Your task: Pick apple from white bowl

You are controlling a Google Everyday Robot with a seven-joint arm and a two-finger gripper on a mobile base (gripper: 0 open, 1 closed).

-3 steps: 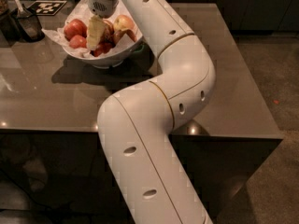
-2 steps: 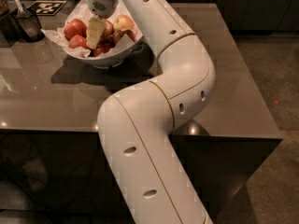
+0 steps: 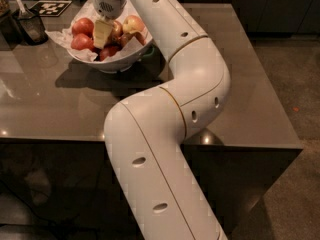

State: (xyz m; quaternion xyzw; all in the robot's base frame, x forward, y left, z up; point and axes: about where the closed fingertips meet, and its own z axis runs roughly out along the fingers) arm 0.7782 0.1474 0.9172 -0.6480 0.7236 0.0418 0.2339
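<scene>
Gripper sits in white bowl near apple (grip cannot be told).

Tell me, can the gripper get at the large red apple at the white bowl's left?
Probably yes: the gripper hangs in the white bowl right beside the apple, which lies uncovered on top.

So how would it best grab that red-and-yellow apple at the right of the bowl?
Probably from above, closing across its round middle: the apple lies high in the white bowl with its top bare, while other apples and the rim block its sides. The gripper is over the bowl's middle, beside it.
</scene>
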